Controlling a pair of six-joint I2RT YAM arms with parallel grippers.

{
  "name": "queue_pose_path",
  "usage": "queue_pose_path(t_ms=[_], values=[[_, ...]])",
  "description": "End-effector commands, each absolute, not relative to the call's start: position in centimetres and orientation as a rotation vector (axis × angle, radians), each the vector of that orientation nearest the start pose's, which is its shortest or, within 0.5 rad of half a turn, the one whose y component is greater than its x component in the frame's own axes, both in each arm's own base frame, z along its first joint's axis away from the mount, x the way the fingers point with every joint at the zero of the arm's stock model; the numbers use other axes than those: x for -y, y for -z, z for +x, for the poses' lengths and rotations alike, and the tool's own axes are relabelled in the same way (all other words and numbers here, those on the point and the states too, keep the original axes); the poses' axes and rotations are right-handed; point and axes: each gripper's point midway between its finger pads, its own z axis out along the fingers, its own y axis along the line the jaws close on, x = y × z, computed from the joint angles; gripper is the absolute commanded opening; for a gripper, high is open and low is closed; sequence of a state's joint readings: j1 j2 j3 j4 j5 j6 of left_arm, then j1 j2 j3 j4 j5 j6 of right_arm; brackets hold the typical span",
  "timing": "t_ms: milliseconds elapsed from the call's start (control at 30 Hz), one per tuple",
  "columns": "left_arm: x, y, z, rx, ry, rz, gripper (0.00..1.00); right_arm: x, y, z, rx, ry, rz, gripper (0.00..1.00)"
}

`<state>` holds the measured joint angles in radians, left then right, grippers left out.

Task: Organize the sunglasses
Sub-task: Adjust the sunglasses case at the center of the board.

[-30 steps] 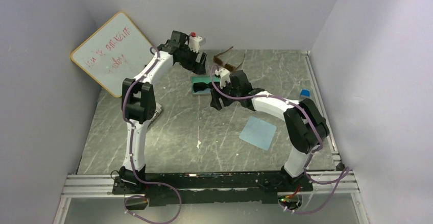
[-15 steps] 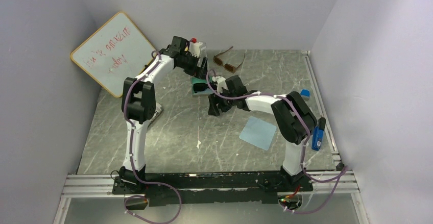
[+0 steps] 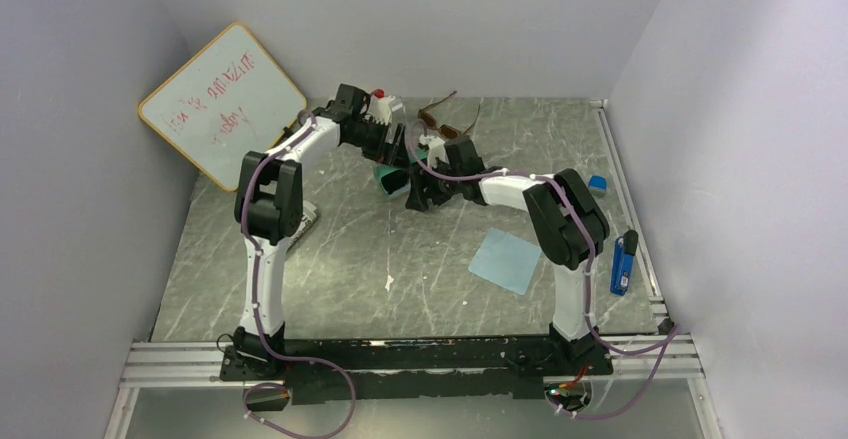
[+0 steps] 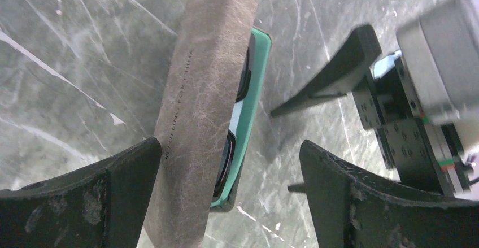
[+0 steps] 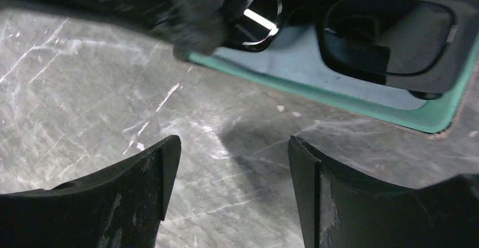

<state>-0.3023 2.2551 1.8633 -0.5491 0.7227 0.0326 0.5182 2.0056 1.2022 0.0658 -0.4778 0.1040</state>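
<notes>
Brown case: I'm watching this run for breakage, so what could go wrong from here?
The black sunglasses lie in the case under its part-open lid; pushed shut, it might pinch the frame. The open left gripper and open right gripper crowd the case and could collide or shove it.

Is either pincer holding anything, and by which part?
Nothing is held. The left pincer is open around the lid of the brown case, not clamping; the right pincer is open over the table near the black sunglasses.
</notes>
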Motion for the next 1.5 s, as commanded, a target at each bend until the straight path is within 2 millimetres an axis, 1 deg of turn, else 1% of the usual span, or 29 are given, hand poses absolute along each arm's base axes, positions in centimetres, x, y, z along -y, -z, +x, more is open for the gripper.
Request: queue_pose_path(t_ms=[0,100,233,333,467,533,600,733,833,1000,1033,1067,1100,1133,1233,1333,1467], values=[[27.4,-14.1,45.5,-2.223,1.093,0.73,0.96,-31.1,-3.8,39.7,-2.208,-0.854,-0.717,0.74],[27.4,-15.1,45.2,-2.193,1.103,0.739,0.96,-30.7,-3.6,39.7,-2.185,-0.817,-0.752,0.74],[27.5,-16.7,45.3,-2.18,1.138,0.704,0.96,-29.9,-3.7,39.9,-2.156,-0.752,-0.778,0.74],[27.0,-17.2,45.7,-2.177,1.131,0.686,0.97,-29.5,-4.0,40.1,-2.128,-0.705,-0.801,0.74],[26.3,-16.6,46.3,-2.203,1.093,0.658,0.97,-28.7,-3.7,40.7,-2.13,-0.627,-0.804,0.74],[25.8,-16.1,46.6,-2.219,1.065,0.646,0.97,-28.4,-3.3,40.8,-2.141,-0.594,-0.806,0.77],[25.4,-15.9,47.0,-2.226,1.052,0.633,0.97,-28.2,-3.1,40.8,-2.145,-0.573,-0.807,0.82],[24.7,-15.6,47.7,-2.233,1.044,0.608,0.97,-28.4,-3.0,40.7,-2.14,-0.524,-0.828,0.98],[24.3,-15.5,48.0,-2.236,1.047,0.594,0.97,-28.8,-3.1,40.7,-2.126,-0.486,-0.842,1.0],[24.0,-15.4,48.3,-2.242,1.058,0.581,0.97,-29.6,-2.4,40.3,-2.136,-0.463,-0.866,1.0],[24.0,-15.3,48.4,-2.245,1.057,0.581,0.9,-29.8,-2.3,40.2,-2.135,-0.461,-0.874,1.0],[23.9,-15.1,48.4,-2.25,1.054,0.58,0.77,-30.0,-2.2,40.1,-2.134,-0.457,-0.878,1.0],[23.9,-14.9,48.4,-2.256,1.056,0.579,0.69,-30.1,-2.2,40.0,-2.133,-0.454,-0.88,1.0],[23.8,-14.9,48.4,-2.257,1.057,0.579,0.65,-30.2,-2.1,40.1,-2.134,-0.449,-0.878,1.0],[23.8,-14.4,48.4,-2.266,1.062,0.58,0.65,-30.2,-1.8,40.5,-2.157,-0.433,-0.85,1.0],[23.9,-14.2,48.2,-2.266,1.071,0.581,0.58,-30.3,-1.4,40.6,-2.172,-0.43,-0.837,1.0],[24.0,-13.9,48.0,-2.275,1.092,0.586,0.57,-30.3,-1.3,40.7,-2.175,-0.433,-0.831,1.0]])
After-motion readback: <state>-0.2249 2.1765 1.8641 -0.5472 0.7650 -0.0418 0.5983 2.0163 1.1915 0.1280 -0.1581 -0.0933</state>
